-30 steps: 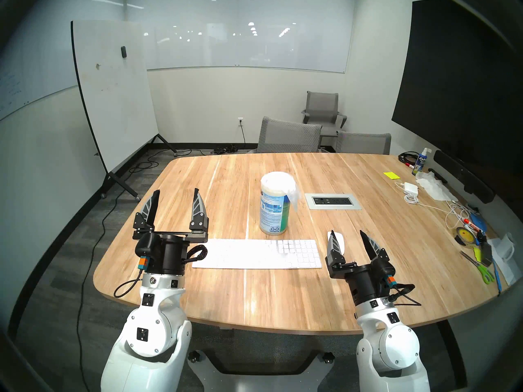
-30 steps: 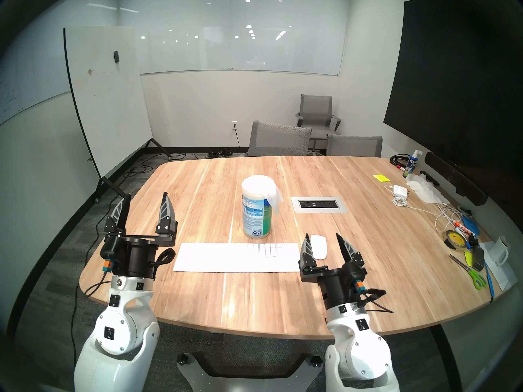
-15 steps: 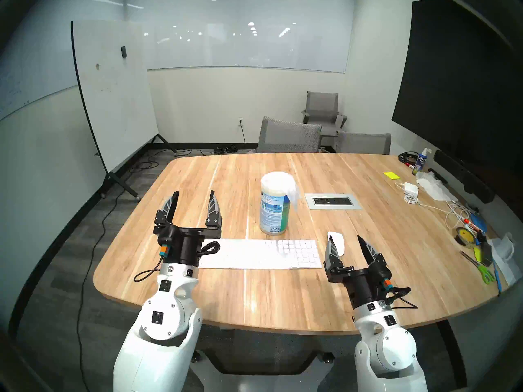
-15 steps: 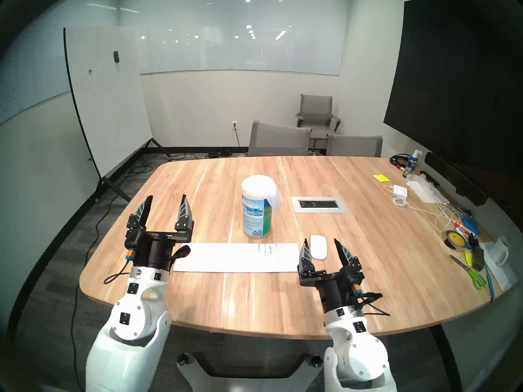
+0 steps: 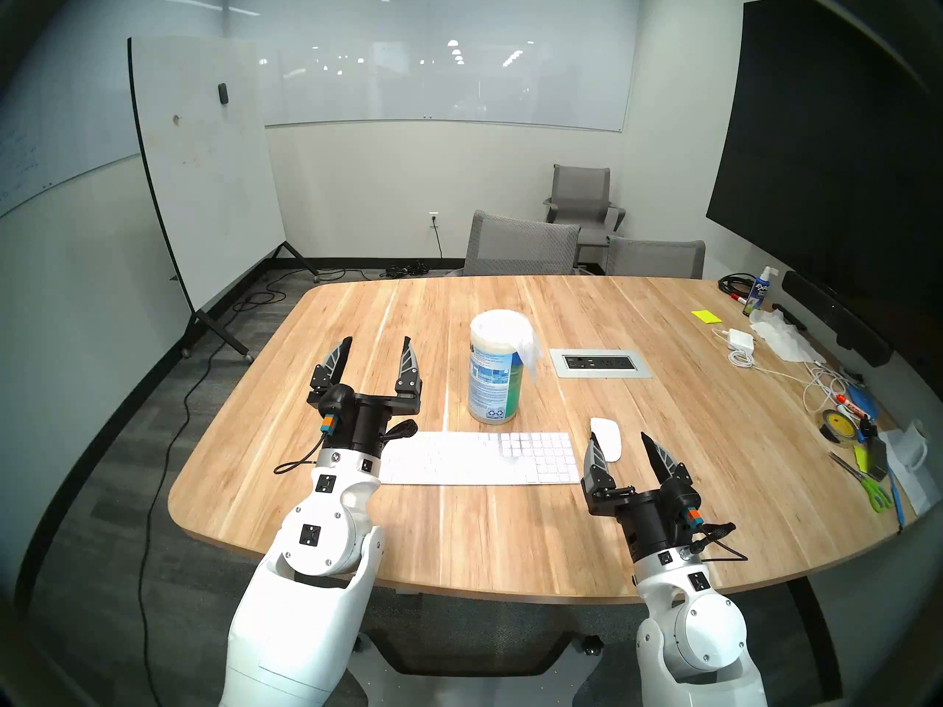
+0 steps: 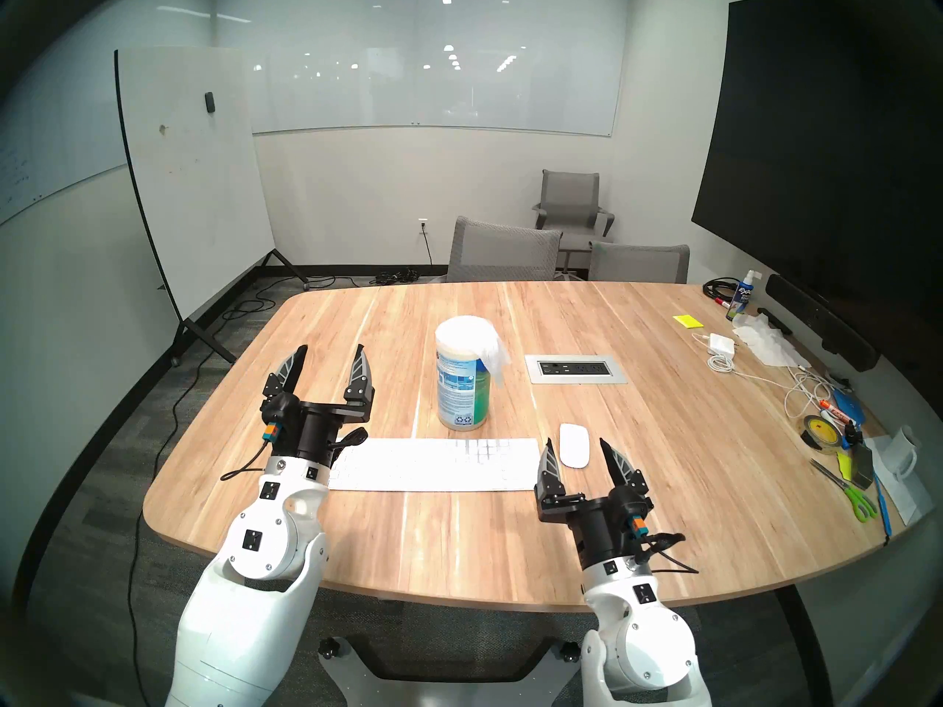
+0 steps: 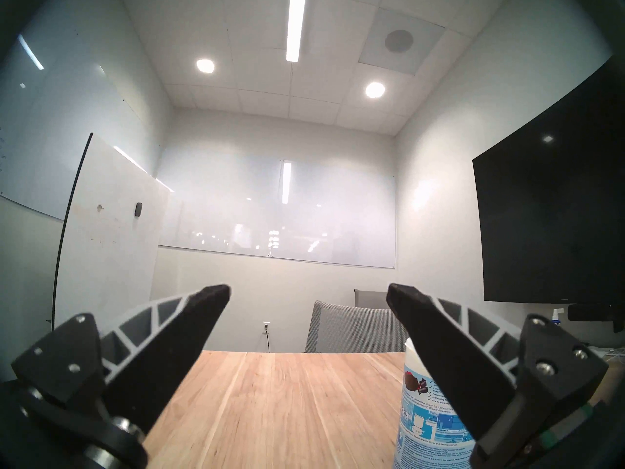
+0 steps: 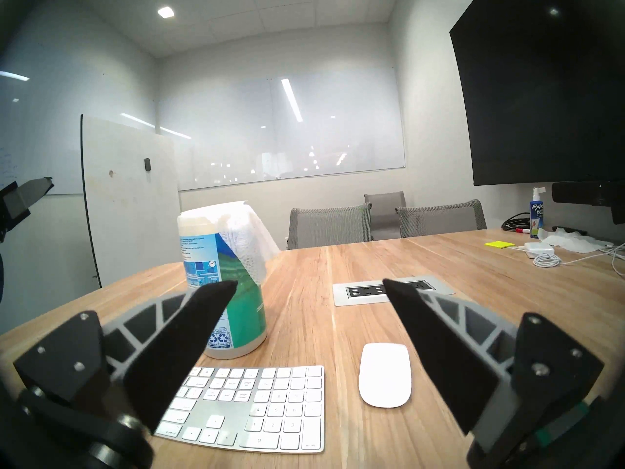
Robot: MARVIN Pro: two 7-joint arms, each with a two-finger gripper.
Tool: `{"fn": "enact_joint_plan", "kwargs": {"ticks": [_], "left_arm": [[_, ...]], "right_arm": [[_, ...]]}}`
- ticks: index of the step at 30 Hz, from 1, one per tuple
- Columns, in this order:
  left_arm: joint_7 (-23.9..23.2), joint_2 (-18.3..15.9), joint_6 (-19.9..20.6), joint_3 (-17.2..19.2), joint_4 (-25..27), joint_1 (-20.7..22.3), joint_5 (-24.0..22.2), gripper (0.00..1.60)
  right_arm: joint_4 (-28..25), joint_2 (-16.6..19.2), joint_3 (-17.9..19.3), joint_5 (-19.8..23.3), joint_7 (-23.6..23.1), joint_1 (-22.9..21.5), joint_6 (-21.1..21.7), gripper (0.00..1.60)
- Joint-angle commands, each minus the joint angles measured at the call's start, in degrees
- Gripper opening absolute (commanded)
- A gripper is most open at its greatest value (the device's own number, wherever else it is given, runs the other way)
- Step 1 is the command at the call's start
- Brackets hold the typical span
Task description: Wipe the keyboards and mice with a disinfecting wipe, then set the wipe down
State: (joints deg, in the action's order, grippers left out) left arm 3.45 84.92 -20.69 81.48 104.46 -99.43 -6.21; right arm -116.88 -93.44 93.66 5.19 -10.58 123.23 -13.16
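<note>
A white keyboard [image 5: 479, 458] [image 6: 433, 463] [image 8: 250, 407] lies flat near the table's front. The white oval mouse [image 5: 606, 438] [image 6: 575, 445] [image 8: 385, 373] sits just right of it. A wipe [image 5: 528, 351] [image 6: 494, 356] [image 8: 248, 241] hangs limp over the top of the blue-green wipes canister [image 5: 494, 379] [image 7: 429, 424] behind the keyboard. My left gripper [image 5: 377, 341] [image 6: 332, 348] [image 7: 308, 290] is open and empty, above the keyboard's left end, left of the canister. My right gripper [image 5: 618, 435] [image 6: 576, 441] [image 8: 309, 285] is open and empty, just in front of the mouse.
A power outlet plate [image 5: 601, 362] is set into the wooden table [image 5: 459, 537]. At the right edge lie a power adapter [image 5: 741, 338], a tissue pile [image 5: 780, 338], a tape roll [image 5: 837, 425] and scissors [image 5: 872, 489]. Grey chairs [image 5: 520, 244] stand behind.
My left arm has swung right and forward, bringing its open gripper closer to the canister. The right gripper has barely moved. Nothing on the table moved.
</note>
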Motion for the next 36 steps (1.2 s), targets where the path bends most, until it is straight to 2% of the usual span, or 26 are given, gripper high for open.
{"fn": "enact_joint_plan", "kwargs": {"ticks": [1, 36], "left_arm": [[-0.17, 0.9, 0.98, -0.55, -1.13, 5.41, 0.09, 1.6], [-2.84, 2.11, 8.74, -2.19, -17.44, 24.52, 0.48, 1.6]], "right_arm": [[-0.44, 0.01, -0.01, 0.02, -0.01, -0.33, -0.15, 1.6], [1.25, 0.01, -0.01, 0.03, -0.02, -0.82, -0.25, 1.6]]}}
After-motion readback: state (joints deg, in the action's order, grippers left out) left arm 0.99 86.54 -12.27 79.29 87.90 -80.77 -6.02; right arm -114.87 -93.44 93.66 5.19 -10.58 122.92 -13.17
